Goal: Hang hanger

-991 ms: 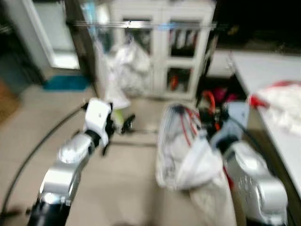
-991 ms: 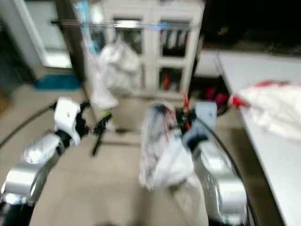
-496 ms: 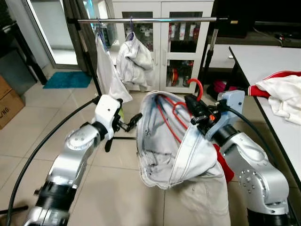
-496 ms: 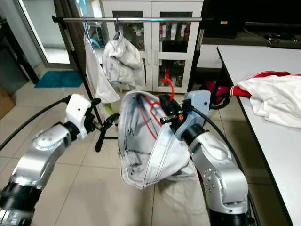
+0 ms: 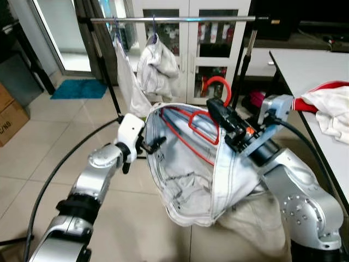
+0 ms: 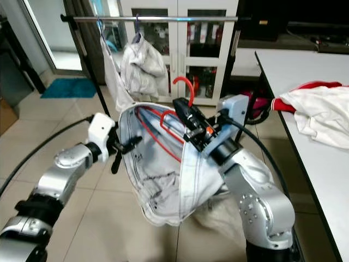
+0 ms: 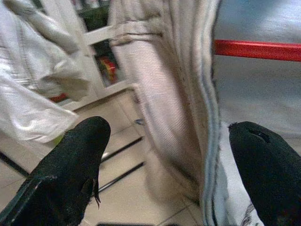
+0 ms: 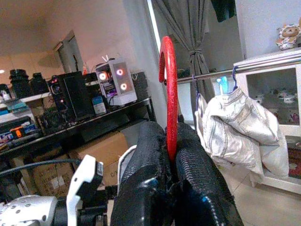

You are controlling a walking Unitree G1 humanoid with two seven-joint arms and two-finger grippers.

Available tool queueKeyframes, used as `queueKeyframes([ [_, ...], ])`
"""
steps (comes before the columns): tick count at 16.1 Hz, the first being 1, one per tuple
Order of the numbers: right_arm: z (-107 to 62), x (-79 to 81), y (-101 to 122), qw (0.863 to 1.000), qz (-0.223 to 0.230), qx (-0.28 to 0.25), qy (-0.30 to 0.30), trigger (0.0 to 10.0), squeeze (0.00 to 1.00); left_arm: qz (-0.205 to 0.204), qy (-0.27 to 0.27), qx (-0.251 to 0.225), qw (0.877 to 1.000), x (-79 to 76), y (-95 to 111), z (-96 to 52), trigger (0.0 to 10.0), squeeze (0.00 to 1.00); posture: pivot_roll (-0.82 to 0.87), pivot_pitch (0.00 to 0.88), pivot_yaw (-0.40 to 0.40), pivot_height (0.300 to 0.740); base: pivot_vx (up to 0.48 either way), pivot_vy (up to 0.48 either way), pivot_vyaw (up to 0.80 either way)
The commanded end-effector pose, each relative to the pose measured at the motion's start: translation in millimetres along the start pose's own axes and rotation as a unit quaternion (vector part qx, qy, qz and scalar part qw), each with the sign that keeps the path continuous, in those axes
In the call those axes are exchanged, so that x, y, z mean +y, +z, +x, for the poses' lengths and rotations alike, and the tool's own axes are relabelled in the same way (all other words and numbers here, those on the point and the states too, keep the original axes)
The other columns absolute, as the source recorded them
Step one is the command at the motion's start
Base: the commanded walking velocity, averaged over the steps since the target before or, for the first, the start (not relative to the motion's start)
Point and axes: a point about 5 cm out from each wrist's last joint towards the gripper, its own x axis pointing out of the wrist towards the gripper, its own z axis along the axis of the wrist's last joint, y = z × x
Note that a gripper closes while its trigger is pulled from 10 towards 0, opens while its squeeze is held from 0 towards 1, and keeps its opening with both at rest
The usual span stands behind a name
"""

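Tiled floor (image 5: 32, 147) w/ a glass-door cabinet (image 5: 191, 49) at 12 o'clock behind a metal clothes rail (image 5: 174, 19). Red hanger (image 5: 204, 117) sits mid-scene, below the rail and apart from it, hook up, carrying a pale garment (image 5: 191, 174) that sags toward the floor. Right tool (image 8: 170, 157) is pressed together, pinching the hanger just under its hook. Left tool (image 7: 164, 155) at 9 o'clock of the garment, fingers spread, garment's stitched edge between them; contact unclear. Already on the rail: a bunched white garment (image 5: 158, 60) and a long white cloth (image 5: 128, 82) toward 11 o'clock, between the hanger and the rail's left end. Desk (image 5: 305, 65) at 3 o'clock holds a red-and-white cloth (image 5: 330, 106). Black cable (image 5: 54, 169) curves along the left arm.
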Motion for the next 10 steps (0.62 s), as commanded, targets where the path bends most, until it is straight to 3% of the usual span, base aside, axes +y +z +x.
queueKeyframes([
  [1,2.0,7.7,16,0.999,-0.008,-0.041,0.020,0.0,0.00,0.011,-0.011,-0.010,1.000,0.4,6,3.5,2.1,0.00,-0.20,0.000,0.090,0.740,0.000,0.000,0.00],
  [2,1.5,8.0,16,0.999,-0.005,-0.044,0.015,0.0,0.00,0.012,-0.016,-0.012,1.000,-0.8,7,4.5,0.0,0.00,-0.20,0.000,0.096,0.740,0.000,0.000,0.00],
  [10,1.8,7.4,12,0.999,-0.006,-0.042,0.006,0.0,0.00,0.021,-0.032,-0.037,0.999,-8.9,4,4.0,0.0,0.00,-0.20,0.000,0.089,0.740,0.000,0.000,0.00],
])
